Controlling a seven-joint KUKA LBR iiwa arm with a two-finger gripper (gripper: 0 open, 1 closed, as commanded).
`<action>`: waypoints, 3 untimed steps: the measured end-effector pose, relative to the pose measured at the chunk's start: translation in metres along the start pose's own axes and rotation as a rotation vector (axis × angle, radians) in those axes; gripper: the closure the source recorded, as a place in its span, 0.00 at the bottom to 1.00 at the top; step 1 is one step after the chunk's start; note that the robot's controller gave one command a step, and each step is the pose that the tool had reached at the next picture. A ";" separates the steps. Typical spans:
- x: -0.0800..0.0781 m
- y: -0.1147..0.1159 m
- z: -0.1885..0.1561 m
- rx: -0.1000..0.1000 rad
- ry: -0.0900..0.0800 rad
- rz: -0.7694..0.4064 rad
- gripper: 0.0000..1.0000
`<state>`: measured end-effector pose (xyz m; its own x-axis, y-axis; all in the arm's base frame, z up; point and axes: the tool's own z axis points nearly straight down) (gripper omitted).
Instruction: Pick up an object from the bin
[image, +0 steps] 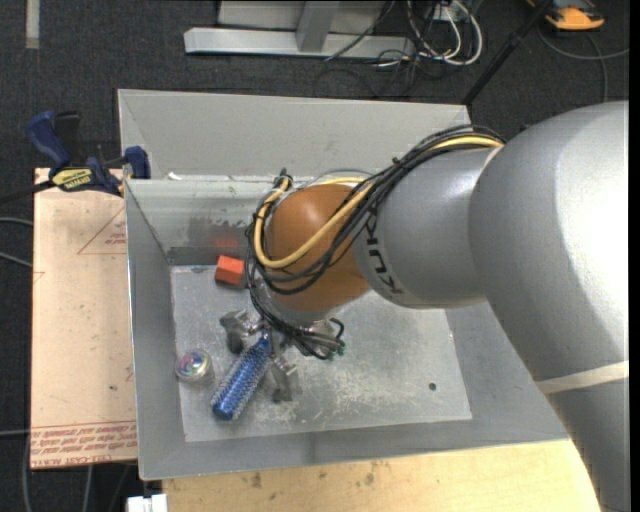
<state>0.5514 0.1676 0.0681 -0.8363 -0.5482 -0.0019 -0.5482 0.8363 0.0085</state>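
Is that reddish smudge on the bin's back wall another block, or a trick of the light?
Camera view: likely a reflection, since the smudge sits on the shiny back wall just above the orange block. Light also glares off the arm and its silver shell, and glints on the small round thing.

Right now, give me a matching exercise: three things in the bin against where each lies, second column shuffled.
Things:
1. blue bristly roller
2. orange block
3. small shiny round thing

Places:
A. by the back wall of the bin
B. nearest the left wall, toward the front
C. slanted on the floor, its upper end under the tool

Pairs: 1-C; 2-A; 3-B
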 end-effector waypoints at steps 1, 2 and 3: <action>-0.001 0.000 0.000 -0.002 -0.002 0.003 0.00; 0.000 0.000 0.001 -0.003 -0.001 0.003 1.00; -0.001 0.001 -0.033 0.007 -0.003 0.004 1.00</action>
<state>0.5522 0.1689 0.1010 -0.8385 -0.5448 -0.0045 -0.5449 0.8385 0.0015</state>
